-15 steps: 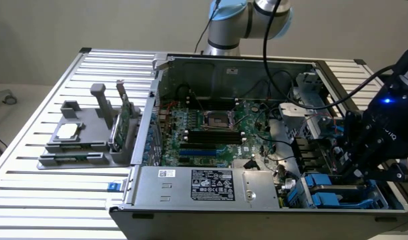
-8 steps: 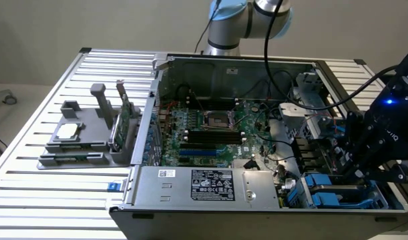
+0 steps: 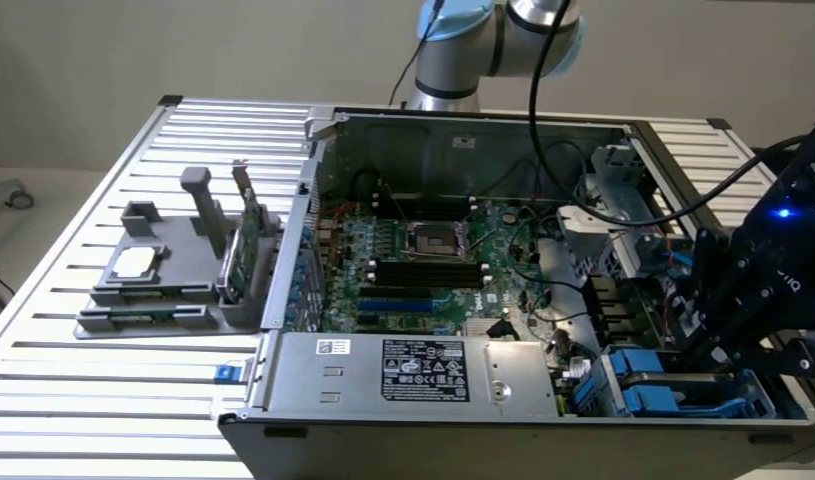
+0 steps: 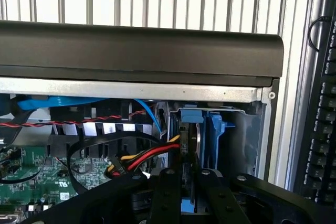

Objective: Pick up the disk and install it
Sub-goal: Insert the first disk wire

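A slatted metal table (image 3: 100,390) fills the frame. An open computer case (image 3: 514,290) lies on it from centre to right. At left sits a grey parts holder (image 3: 180,280); a small blue piece (image 3: 227,372) lies at lower left.

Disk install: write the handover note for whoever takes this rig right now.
Gripper: closed on the flat silver-grey metal disk with blue plastic rails, held edge-on.
Position: the disk stands in the blue drive bay at a corner of the open black computer case.
Done: disk picked up and brought into the bay.
Left: full seating cannot be confirmed; disk not yet released.
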You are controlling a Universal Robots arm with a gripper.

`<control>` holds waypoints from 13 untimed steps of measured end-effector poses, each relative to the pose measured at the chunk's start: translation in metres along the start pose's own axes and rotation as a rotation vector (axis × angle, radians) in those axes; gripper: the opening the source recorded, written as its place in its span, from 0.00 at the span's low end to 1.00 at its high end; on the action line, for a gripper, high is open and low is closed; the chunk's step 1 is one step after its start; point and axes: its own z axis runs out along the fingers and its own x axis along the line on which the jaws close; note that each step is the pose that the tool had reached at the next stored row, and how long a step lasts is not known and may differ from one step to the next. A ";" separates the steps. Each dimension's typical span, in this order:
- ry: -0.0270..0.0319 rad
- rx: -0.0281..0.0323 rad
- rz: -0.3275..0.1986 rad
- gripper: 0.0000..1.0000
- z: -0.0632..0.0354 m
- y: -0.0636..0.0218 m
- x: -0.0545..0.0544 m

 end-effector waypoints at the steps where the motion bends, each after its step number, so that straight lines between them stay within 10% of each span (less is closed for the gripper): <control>1: 0.0002 0.0001 0.000 0.17 0.0004 0.0000 0.000; 13: 0.0068 0.0058 -0.001 0.17 0.0030 0.0004 0.000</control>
